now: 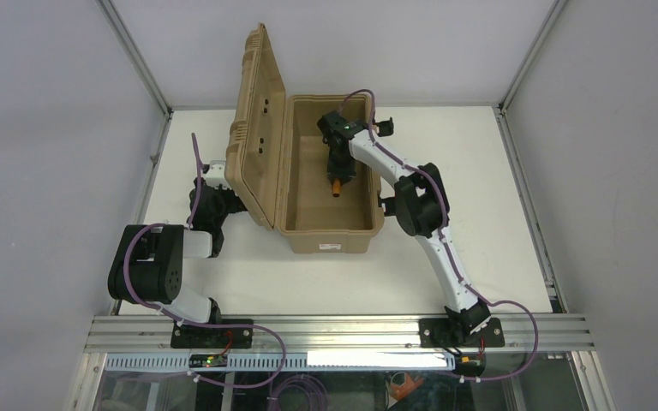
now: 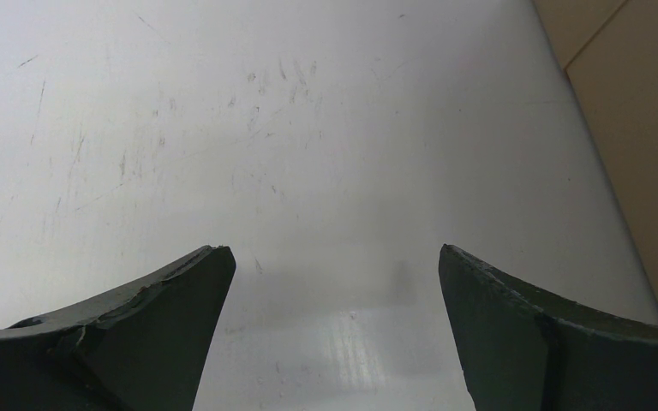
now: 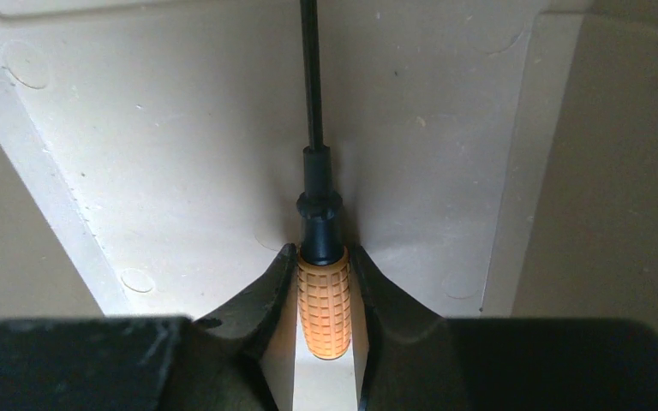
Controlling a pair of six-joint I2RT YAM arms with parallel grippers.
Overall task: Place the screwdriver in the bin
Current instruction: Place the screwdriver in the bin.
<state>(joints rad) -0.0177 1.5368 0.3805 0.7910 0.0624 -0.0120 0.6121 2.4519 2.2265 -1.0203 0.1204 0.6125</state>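
A white tabletop [image 1: 480, 163] carries a large tan hard-plastic rectangular bin [image 1: 330, 241], its ribbed hinged lid [image 1: 257, 120] standing open along the left side. The white-and-black right arm [image 1: 445, 248] reaches over the bin's right wall. The right gripper [image 3: 324, 257] hangs inside the cavity, jaws clamped on the gridded orange handle of the small screwdriver [image 3: 324, 304]. Its thin black shaft points away above the bin's tan floor; whether the tip touches cannot be told. The left gripper [image 2: 334, 257] hovers low over bare table just left of the lid, jaws wide apart, holding nothing.
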